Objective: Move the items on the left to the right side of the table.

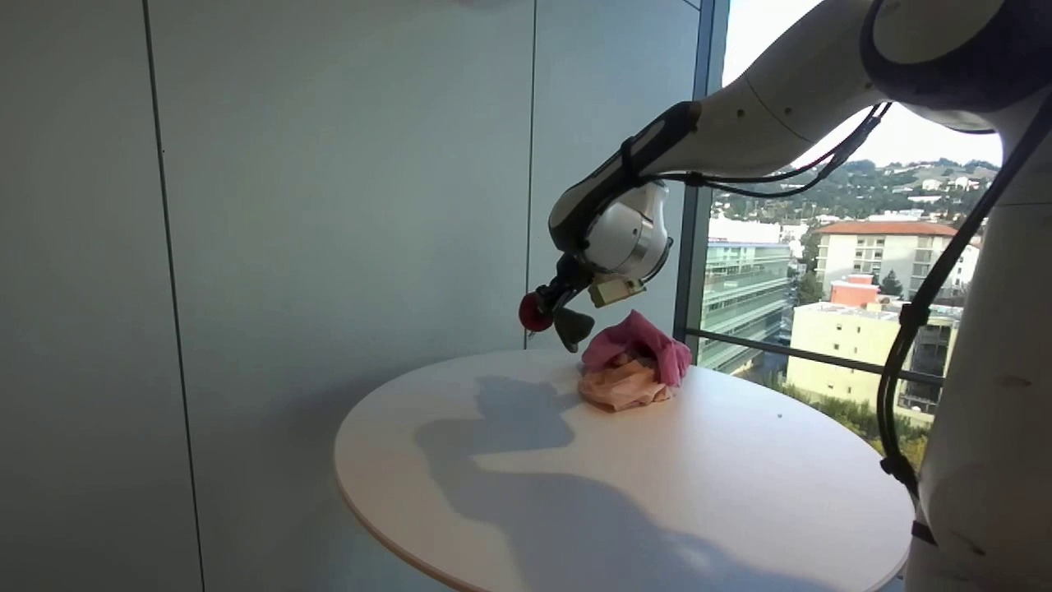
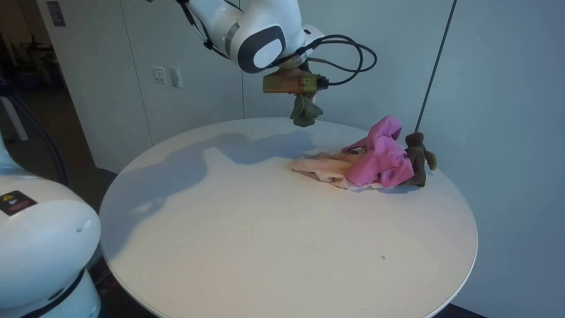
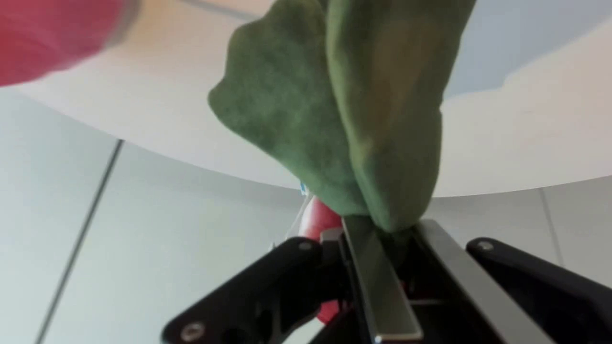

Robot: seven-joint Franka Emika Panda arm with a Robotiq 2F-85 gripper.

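My gripper [image 1: 562, 301] is above the far part of the round white table [image 1: 740, 485]. In the wrist view its fingers [image 3: 387, 231] are shut on a soft green item [image 3: 306, 105], which hangs above the tabletop. The green item also shows in both exterior views [image 1: 574, 329] [image 2: 305, 111]. A round red thing [image 1: 535, 312] shows beside the gripper; I cannot tell whether it joins the green item. A pink cloth [image 2: 382, 154] lies partly over a peach cloth [image 2: 324, 165]. A brown plush toy [image 2: 415, 159] leans beside the pink cloth.
A pale wall [image 2: 185, 97] stands close behind the table's far edge. A window [image 1: 822, 271] is beside the table. The arm casts a broad shadow on the tabletop. A tiny dark speck [image 2: 383, 257] lies on the table. Cables loop from the wrist.
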